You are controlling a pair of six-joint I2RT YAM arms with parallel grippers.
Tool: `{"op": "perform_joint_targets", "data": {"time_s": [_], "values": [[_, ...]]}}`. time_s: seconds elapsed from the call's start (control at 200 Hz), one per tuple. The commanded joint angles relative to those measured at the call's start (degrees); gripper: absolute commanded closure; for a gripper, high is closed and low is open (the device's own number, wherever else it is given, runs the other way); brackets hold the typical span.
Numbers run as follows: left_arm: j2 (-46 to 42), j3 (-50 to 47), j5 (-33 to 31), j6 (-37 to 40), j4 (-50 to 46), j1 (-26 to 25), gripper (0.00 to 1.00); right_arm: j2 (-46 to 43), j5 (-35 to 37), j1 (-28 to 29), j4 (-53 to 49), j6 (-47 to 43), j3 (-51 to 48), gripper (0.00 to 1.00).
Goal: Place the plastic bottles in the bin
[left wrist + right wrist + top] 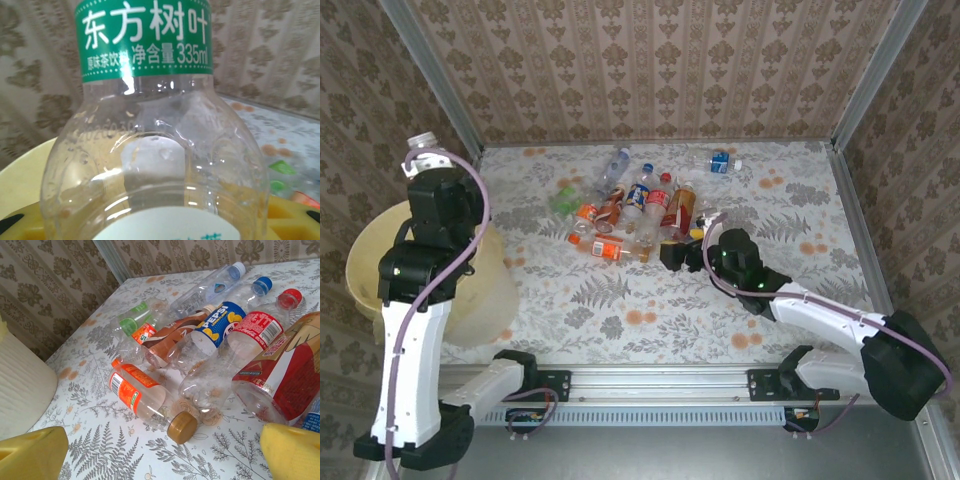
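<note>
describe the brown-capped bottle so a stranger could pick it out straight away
On the floral table, find the heap of plastic bottles toward its far side. At the heap's near edge, toward the arms, one bottle lies on its side. It alone pairs an orange label with a golden-brown cap.

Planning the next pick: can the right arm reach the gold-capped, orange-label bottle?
Probably yes: the right gripper stands open facing the orange-label bottle, the nearest one, with only bare table between.
</note>
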Motion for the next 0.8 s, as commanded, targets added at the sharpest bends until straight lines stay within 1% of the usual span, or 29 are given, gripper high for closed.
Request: {"op": "perform_joint_targets", "data": {"time_s": [0.0, 0.09, 0.195, 0.355, 0.505, 0.575, 0.675, 0.795], "values": [[-2.3, -1.1, -4.2, 1.8, -1.5, 4.4, 0.49, 1.1, -2.1, 0.3, 0.9, -1.0, 2.7, 0.00], [-2.8, -1.9, -1.7, 2.3, -1.9, 9.2, 0.49, 2.0, -2.8, 0.4, 0.5, -1.2, 3.6, 0.00], [-3.1, -3.6, 3.0, 1.8, -2.1, 14.8, 0.49, 2.7, -3.0, 0.6, 1.0, -1.0, 4.0, 0.00], [-3.4, -7.0, 13.0, -0.4, -2.4, 24.6, 0.48, 2.9, -3.2, 0.9, 0.6, -0.9, 4.4, 0.00], [-2.8, -10.5, 22.2, -1.6, -2.2, 32.0, 0.48, 2.6, -3.3, 1.1, -0.3, -1.1, 4.6, 0.00], [-2.7, -11.8, 25.7, -2.6, -2.1, 33.8, 0.47, 2.4, -3.2, 1.1, -0.5, -1.3, 4.6, 0.00], [-2.2, -13.4, 29.1, -3.9, -2.8, 35.2, 0.46, 2.2, -3.1, 1.2, -0.8, -1.2, 4.5, 0.00], [-1.5, -15.6, 30.3, -4.4, -3.6, 36.0, 0.45, 2.0, -3.0, 1.3, -1.4, -1.2, 4.3, 0.00]]}}
